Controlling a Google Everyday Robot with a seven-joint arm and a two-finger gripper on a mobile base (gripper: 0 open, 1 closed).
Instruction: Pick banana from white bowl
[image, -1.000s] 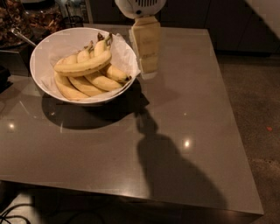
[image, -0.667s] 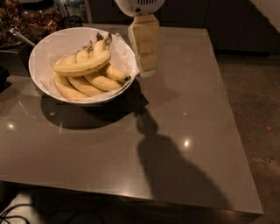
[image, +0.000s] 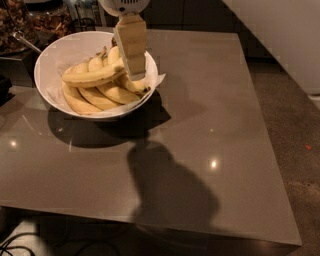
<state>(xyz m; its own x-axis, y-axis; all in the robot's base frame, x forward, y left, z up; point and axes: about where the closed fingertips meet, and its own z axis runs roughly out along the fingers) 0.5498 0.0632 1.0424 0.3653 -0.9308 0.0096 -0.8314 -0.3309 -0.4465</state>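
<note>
since the earlier frame the hand (image: 134, 70) has swung left, from beside the white bowl (image: 55, 55) to over its right part; the bowl and its fruit lie as they did. the hand hangs nose-down with its tip just at the right end of the banana (image: 92, 76). it is open; whether it touches or holds anything, i cannot tell.

the banana lies on top of the heap in the bowl, which stands at the back left of the worktop (image: 200, 125). it rests across the other bananas (image: 110, 93) bunched under it. its long axis runs nearly left to right across the bowl, the right end a little higher and further back, close under the hand. the left end points towards the bowl's left wall. which end carries the stalk i cannot tell.

as a judgement: it should be light and fairly stiff along its length, but ripe, so soft under the skin and easily bruised by a hard squeeze. the skin is smooth and may slip. the best hold looks to be across the thick middle, closing across the long axis, well left of where the hand hangs now. taken at one end it would likely tip or roll off the fruit beneath.
</note>
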